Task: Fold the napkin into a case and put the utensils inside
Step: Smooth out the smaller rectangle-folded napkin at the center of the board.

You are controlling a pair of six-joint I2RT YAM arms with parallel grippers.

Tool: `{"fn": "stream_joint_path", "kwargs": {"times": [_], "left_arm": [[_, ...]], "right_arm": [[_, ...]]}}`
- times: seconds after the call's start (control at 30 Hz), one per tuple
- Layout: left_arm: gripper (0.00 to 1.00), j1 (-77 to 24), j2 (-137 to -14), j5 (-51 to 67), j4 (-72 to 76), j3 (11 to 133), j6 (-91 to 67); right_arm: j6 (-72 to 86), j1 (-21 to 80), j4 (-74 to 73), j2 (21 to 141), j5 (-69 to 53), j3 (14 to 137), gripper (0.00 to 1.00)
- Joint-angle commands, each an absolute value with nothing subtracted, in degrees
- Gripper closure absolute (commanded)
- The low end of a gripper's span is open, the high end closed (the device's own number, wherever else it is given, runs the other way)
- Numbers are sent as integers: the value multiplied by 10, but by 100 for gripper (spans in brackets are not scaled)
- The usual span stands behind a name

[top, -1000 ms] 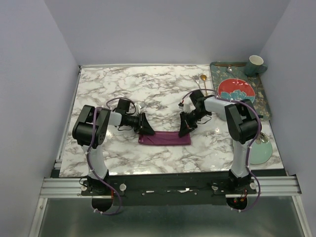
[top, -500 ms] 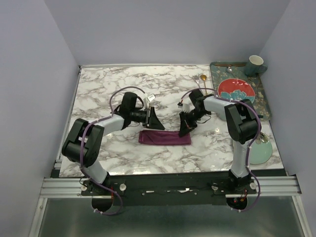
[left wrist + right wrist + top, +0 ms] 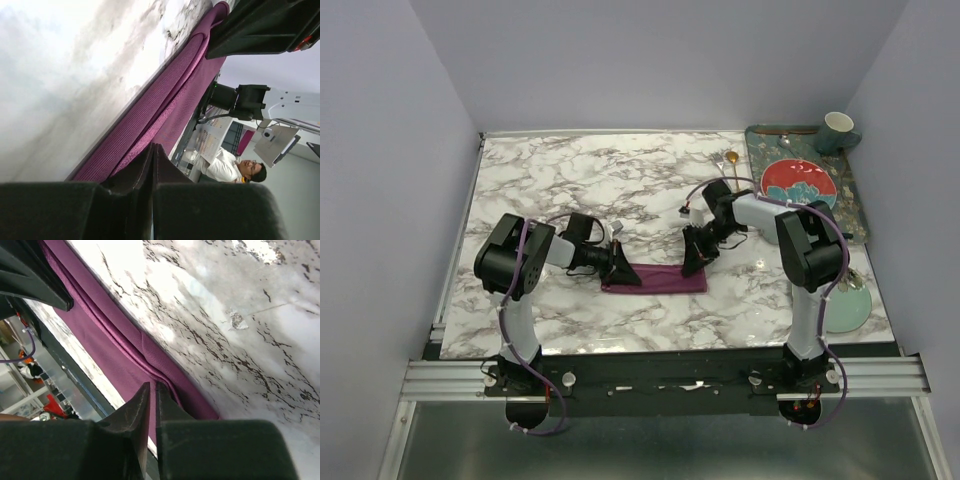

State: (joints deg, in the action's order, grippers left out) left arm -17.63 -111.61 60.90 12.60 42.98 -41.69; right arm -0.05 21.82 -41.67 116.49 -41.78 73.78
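The plum-purple napkin (image 3: 655, 279) lies on the marble table as a narrow long folded strip; it also shows in the left wrist view (image 3: 165, 95) and the right wrist view (image 3: 110, 335). My left gripper (image 3: 626, 273) is low at the strip's left end with its jaws shut (image 3: 154, 146), tips against the cloth. My right gripper (image 3: 695, 263) is at the strip's right end, its jaws (image 3: 152, 384) closed on the raised folded edge. A gold spoon (image 3: 729, 157) lies at the back beyond the right arm. The silver fork is hidden.
A dark green tray (image 3: 856, 218) at the back right holds a red plate (image 3: 798, 180) and a mug (image 3: 837, 130). A pale green plate (image 3: 850, 302) sits at the table's right near corner. Walls close in on three sides.
The left gripper left the strip's left end, rose toward the back, then came back down to that end. The right gripper and the napkin stayed put.
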Motion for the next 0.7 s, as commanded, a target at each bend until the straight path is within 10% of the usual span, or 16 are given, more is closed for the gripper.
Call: {"fn": "stream_joint_path", "kwargs": {"times": [0.0, 0.27, 0.67], "left_arm": [[92, -170, -1151, 546, 106, 431, -410], [100, -169, -1151, 539, 103, 428, -409], [100, -166, -1157, 538, 105, 432, -413]], "right_arm": [[-3, 229, -384, 1103, -465, 727, 76], [105, 333, -294, 1024, -541, 700, 45], [152, 388, -222, 1161, -528, 677, 45]]}}
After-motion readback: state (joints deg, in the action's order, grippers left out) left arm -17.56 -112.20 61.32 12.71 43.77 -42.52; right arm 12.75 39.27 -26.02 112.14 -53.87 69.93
